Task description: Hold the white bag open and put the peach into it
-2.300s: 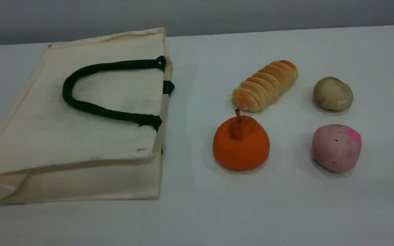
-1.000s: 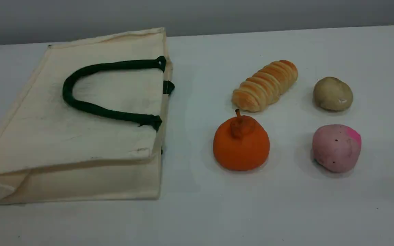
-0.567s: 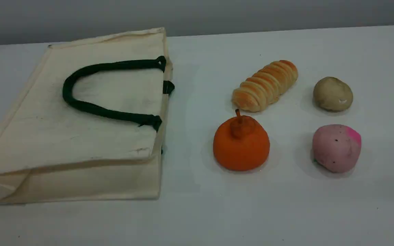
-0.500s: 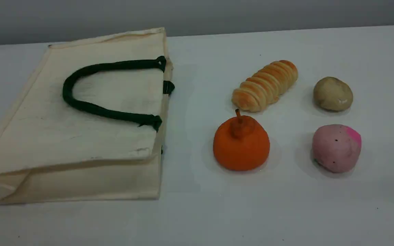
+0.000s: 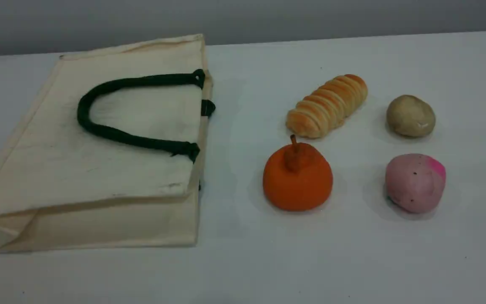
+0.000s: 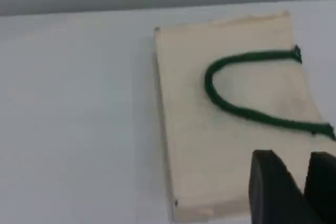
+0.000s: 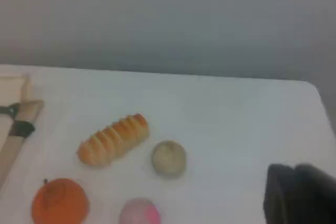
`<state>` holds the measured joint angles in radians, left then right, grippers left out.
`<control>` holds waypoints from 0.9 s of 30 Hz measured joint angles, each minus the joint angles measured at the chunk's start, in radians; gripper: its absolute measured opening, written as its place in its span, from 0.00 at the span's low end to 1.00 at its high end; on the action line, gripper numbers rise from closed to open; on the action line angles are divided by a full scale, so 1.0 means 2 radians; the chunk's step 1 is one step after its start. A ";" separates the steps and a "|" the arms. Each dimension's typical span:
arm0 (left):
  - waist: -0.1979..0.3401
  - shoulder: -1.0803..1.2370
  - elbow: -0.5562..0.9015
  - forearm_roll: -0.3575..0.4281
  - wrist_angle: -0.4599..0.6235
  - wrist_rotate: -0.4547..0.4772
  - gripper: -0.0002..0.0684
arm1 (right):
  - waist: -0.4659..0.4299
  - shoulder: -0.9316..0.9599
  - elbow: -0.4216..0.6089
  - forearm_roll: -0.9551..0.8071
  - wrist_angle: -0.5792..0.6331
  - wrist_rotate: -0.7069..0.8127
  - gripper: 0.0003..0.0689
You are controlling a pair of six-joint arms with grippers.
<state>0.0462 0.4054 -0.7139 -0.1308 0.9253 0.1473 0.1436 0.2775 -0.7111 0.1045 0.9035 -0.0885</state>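
Peach: fist-sized, pale pink, rounded, with a bright magenta patch at upper right and small dark specks; lies on the tabletop at the right, near side, untouched.

Surface: plain white tabletop, matte; grey wall behind its far edge.

White bag: large cream canvas tote, lying flat on its side at the left, mouth toward the middle, gusset visible along the near edge. Dark green rope handle rests in a loop on the upper panel.

Other items: ridged bread roll, far middle; orange stemmed fruit, just in front of the roll, between bag and peach; beige-brown lump, behind the peach.

Left gripper: above the bag's near end, dark fingers a narrow gap apart, holding nothing.

Right gripper: high above the tabletop's right part, well apart from the peach; fingers closed together, empty.
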 joint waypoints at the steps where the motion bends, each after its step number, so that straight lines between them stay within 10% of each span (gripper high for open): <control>1: 0.000 0.014 -0.010 0.000 0.000 0.000 0.28 | 0.000 0.016 -0.008 0.001 0.000 0.000 0.01; 16: 0.000 0.158 -0.123 0.009 -0.015 -0.001 0.39 | -0.001 0.178 -0.122 -0.001 -0.005 0.000 0.11; 27: 0.000 0.158 -0.123 0.001 -0.040 -0.001 0.71 | -0.001 0.177 -0.122 -0.001 -0.048 0.000 0.87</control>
<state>0.0462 0.7218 -0.9602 -0.1281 0.8445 0.1445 0.1413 0.6307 -0.9550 0.1019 0.8074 -0.0885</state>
